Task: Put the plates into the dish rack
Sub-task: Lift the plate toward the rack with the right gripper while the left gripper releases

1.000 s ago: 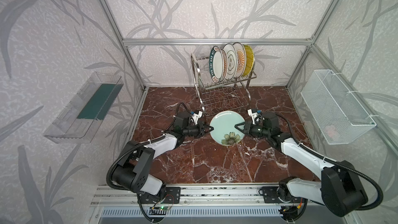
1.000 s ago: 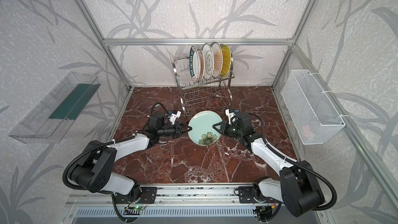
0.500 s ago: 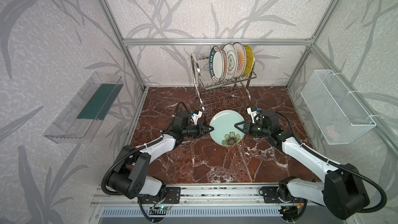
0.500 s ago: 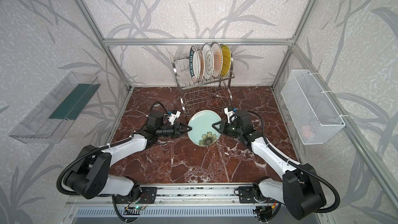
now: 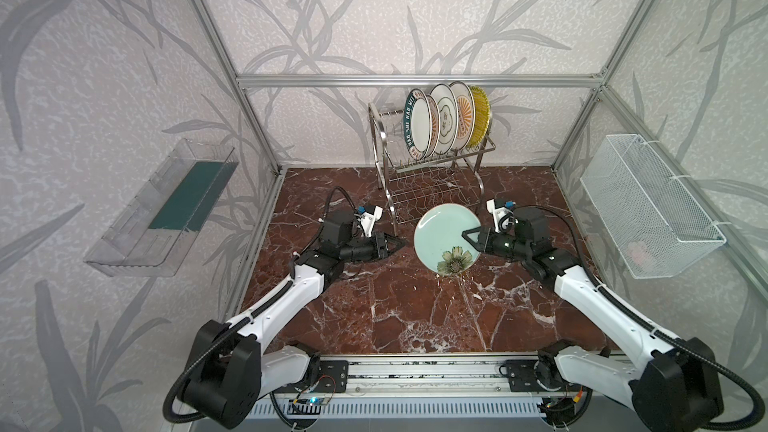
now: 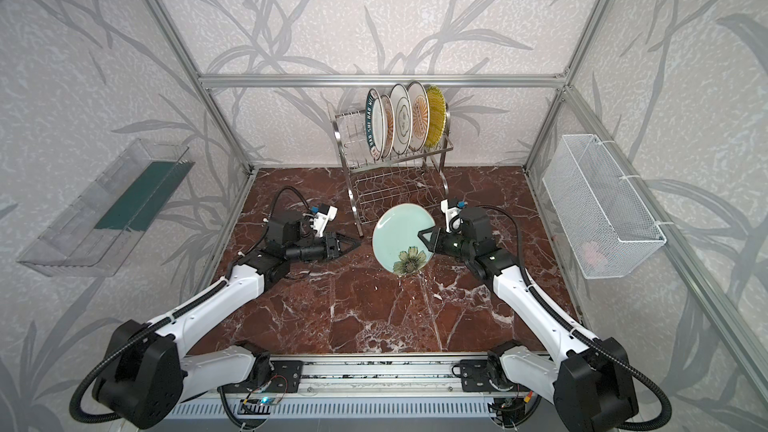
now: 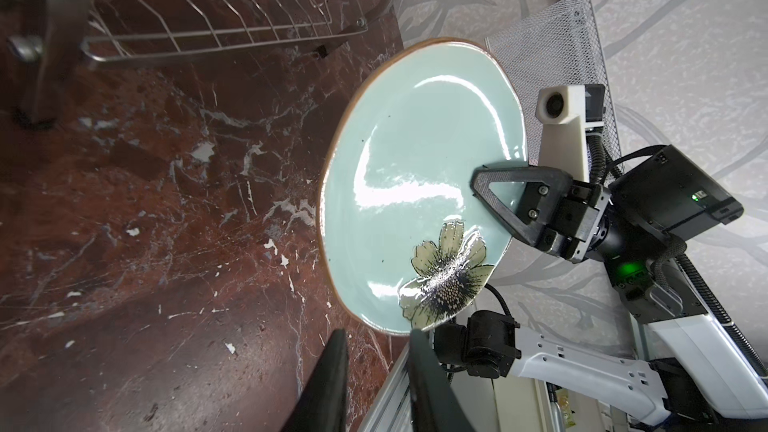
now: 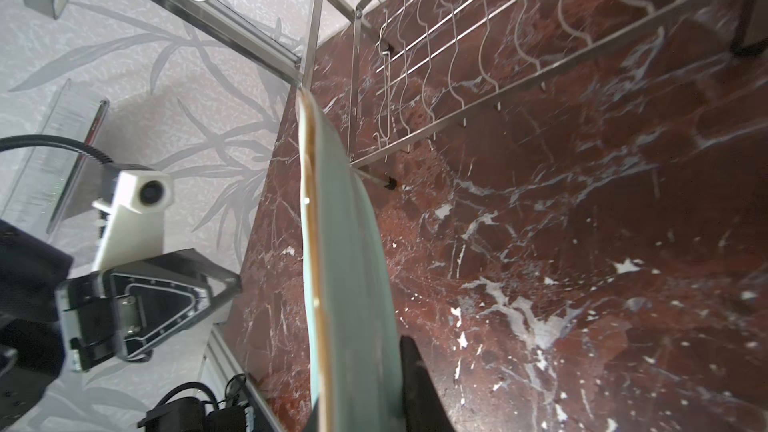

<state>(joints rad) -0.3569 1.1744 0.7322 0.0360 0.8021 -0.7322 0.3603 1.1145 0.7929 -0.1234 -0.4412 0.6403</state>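
Note:
A pale mint plate (image 5: 440,234) (image 6: 399,238) with a flower hangs tilted on edge well above the marble floor, in front of the dish rack (image 5: 432,189) (image 6: 395,184). My right gripper (image 5: 469,236) (image 8: 361,367) is shut on the plate's right rim (image 7: 415,168). My left gripper (image 5: 399,244) (image 7: 376,332) is a short way left of the plate, slightly open and empty. Several plates (image 5: 444,122) stand upright in the rack's upper tier. The lower tier (image 8: 478,47) holds nothing.
A white mesh basket (image 5: 648,205) hangs on the right wall and a clear plastic tray (image 5: 162,209) on the left wall. Aluminium frame posts (image 5: 257,126) line the back corners. The rack's curved legs (image 7: 54,35) stand close behind the plate.
My left gripper has opened, let go of the plate's left rim and drawn back to the left. The plate stays in my right gripper, hardly moved.

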